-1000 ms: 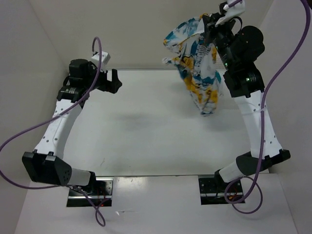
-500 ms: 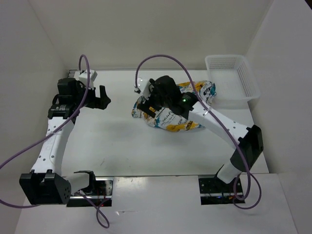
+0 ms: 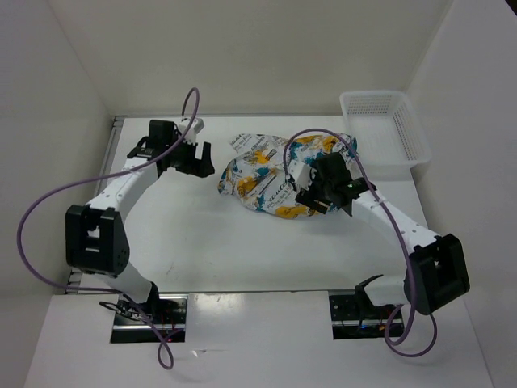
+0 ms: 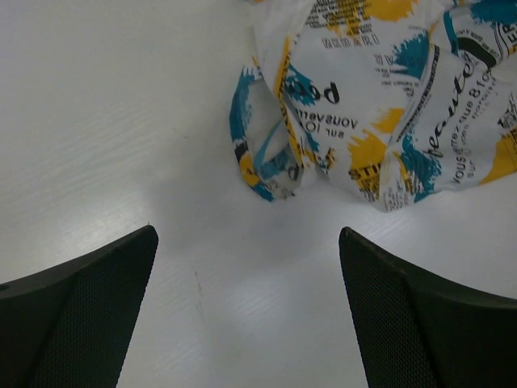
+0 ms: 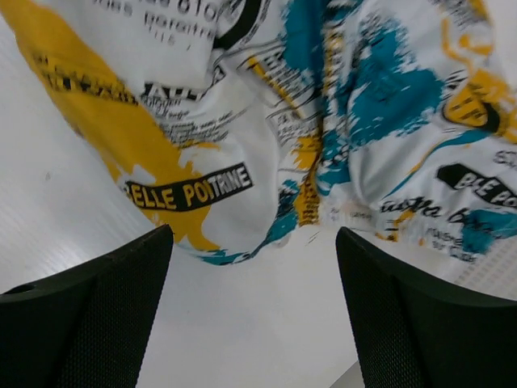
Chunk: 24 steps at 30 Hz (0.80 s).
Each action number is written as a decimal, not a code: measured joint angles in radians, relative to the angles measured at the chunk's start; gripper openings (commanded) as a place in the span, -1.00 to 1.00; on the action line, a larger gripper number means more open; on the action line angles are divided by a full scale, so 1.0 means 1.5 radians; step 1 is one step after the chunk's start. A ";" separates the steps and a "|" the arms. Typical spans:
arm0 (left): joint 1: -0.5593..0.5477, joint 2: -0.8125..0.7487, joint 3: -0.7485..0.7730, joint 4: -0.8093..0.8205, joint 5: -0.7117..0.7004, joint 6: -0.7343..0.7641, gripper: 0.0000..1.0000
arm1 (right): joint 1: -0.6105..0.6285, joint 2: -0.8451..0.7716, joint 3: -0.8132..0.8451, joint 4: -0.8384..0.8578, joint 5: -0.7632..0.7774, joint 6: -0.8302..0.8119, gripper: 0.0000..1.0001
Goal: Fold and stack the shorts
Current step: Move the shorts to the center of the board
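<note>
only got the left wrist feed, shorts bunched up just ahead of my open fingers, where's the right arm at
observer: The right gripper is at the other side of the shorts, by their near-right edge. Its fingers are open and hold nothing.
operator: are the shorts flat or folded overall
observer: Neither. From above they lie as one crumpled heap across the far middle of the table.
operator: anything else out there
observer: A white mesh basket sits at the far right corner, with the heap's right end close beside it.
</note>
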 measured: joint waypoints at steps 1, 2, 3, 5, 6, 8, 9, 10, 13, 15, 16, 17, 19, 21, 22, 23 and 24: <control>-0.003 0.025 0.017 0.006 0.000 0.000 0.99 | -0.007 0.000 -0.014 0.000 -0.001 -0.009 0.72; -0.005 0.049 0.038 0.009 0.000 0.000 0.99 | -0.010 -0.001 -0.028 0.000 -0.002 -0.019 0.72; -0.009 0.075 0.059 0.019 -0.001 0.000 0.99 | -0.013 -0.001 -0.041 0.000 -0.004 -0.026 0.72; -0.024 0.121 0.096 0.032 -0.001 0.000 0.99 | -0.018 -0.001 -0.062 0.000 -0.008 -0.039 0.75; -0.036 0.148 0.121 0.034 0.000 0.000 0.99 | -0.020 -0.001 -0.069 0.000 -0.012 -0.046 0.75; -0.062 0.199 0.164 0.046 0.002 0.000 0.99 | -0.026 -0.001 -0.080 0.000 -0.015 -0.057 0.75; -0.074 0.221 0.180 0.049 0.005 0.000 0.99 | -0.029 -0.001 -0.085 0.003 -0.016 -0.060 0.78; -0.087 0.243 0.198 0.051 0.009 0.000 0.99 | -0.032 -0.001 -0.092 0.007 -0.015 -0.062 0.78; -0.119 0.294 0.225 0.062 0.009 0.000 0.99 | -0.033 0.003 -0.108 0.024 -0.014 -0.064 0.78; -0.132 0.318 0.232 0.070 -0.002 0.000 0.90 | -0.033 0.014 -0.113 0.044 -0.014 -0.061 0.78; -0.135 0.330 0.238 0.072 -0.009 -0.001 0.84 | -0.033 0.020 -0.116 0.058 -0.013 -0.057 0.78; -0.136 0.345 0.246 0.074 -0.016 -0.001 0.69 | -0.033 0.025 -0.121 0.074 -0.014 -0.052 0.67; -0.133 0.366 0.255 0.078 -0.020 -0.002 0.43 | -0.033 0.034 -0.129 0.095 -0.014 -0.044 0.47; -0.129 0.381 0.261 0.078 -0.013 -0.002 -0.41 | -0.033 0.040 -0.137 0.110 -0.017 -0.037 0.07; -0.128 0.386 0.264 0.076 -0.009 -0.004 -0.67 | -0.033 0.043 -0.140 0.115 -0.019 -0.037 -0.06; -0.127 0.388 0.266 0.077 -0.008 -0.004 -0.90 | -0.033 0.048 -0.142 0.118 -0.020 -0.034 -0.21; -0.126 0.389 0.266 0.077 -0.010 -0.001 -1.00 | -0.033 0.053 -0.144 0.122 -0.022 -0.031 -0.54</control>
